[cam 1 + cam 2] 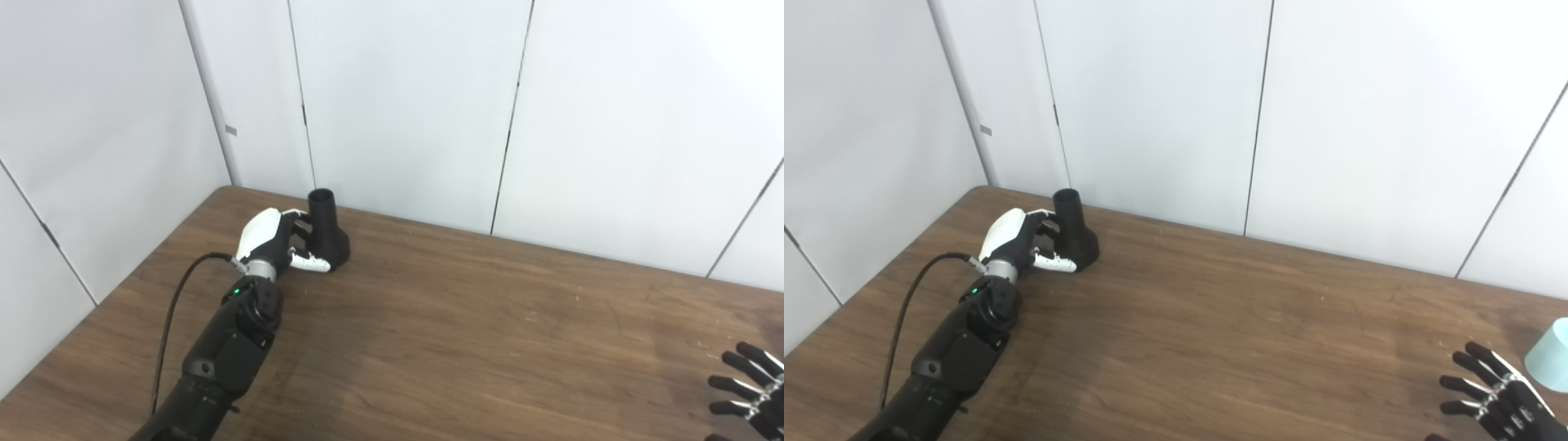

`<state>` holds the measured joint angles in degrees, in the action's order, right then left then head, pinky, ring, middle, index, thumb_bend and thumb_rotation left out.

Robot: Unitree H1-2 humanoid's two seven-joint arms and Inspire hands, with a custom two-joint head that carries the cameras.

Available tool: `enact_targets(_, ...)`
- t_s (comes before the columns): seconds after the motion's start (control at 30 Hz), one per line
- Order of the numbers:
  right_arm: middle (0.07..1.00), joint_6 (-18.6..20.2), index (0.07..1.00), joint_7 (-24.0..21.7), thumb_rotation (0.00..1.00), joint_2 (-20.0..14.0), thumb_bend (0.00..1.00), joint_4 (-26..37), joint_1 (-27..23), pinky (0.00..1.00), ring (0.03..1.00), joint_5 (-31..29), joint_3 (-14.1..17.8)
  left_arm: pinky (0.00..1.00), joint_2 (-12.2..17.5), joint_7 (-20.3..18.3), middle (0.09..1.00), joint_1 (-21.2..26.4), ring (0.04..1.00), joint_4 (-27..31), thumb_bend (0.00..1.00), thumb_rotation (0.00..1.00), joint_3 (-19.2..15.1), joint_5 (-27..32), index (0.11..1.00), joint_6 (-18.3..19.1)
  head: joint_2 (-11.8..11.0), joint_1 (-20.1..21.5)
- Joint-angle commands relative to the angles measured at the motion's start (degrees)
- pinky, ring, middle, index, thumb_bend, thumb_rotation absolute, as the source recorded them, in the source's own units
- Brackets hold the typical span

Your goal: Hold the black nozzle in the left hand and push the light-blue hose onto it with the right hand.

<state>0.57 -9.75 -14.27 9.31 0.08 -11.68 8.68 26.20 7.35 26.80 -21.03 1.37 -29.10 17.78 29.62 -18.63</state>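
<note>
1. Two hands are over a brown table [465, 331], well apart from each other.
2. The left hand [269, 236] is at the far left of the table, beside the nozzle [327, 236].
3. The nozzle stands upright on its wide base near the table's back edge, narrow open end up.
4. The left hand's fingers [298, 215] curl around the nozzle's neck and its thumb [312, 263] lies against the base; whether the grip is firm I cannot tell.
5. The right hand [1497, 401] hovers at the near right corner, fingers spread apart and holding nothing.
6. The hose [1549, 355] shows only in the right eye view, as a light-blue rounded end at the right edge, just beside the right hand's fingertips but apart from them.
7. A black cable [174, 312] runs from the left wrist down along the arm.
</note>
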Motion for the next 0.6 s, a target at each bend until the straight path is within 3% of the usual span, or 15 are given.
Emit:
enact_targets(0.0, 0.799, -0.61, 0.815, 0.07, 0.17, -0.86, 0.82, 2.4, -1.06, 0.55, 0.69, -0.42, 0.56, 0.92, 1.08, 2.33, 0.59, 2.51, 0.743, 0.31, 0.81, 0.1, -0.6, -0.02, 0.627, -2.55, 0.04, 0.02)
enact_targets(0.2, 0.799, -0.24, 0.813, 0.16, 0.17, -0.8, 0.82, 2.84, -1.06, 0.55, 0.687, -0.54, 0.61, 0.93, 1.01, 2.91, 0.563, 2.66, 0.736, -0.82, 0.8, 0.08, -0.35, -0.23, 0.604, -2.82, 0.04, 0.02)
enact_targets(0.57, 0.802, 0.29, 0.816, 0.24, 0.17, -0.84, 0.82, 3.32, -1.12, 0.55, 0.681, -0.65, 0.67, 0.94, 0.72, 2.7, 0.641, 2.28, 0.73, -0.24, 0.81, 0.08, 0.61, -1.01, 0.622, -1.51, 0.33, 0.1)
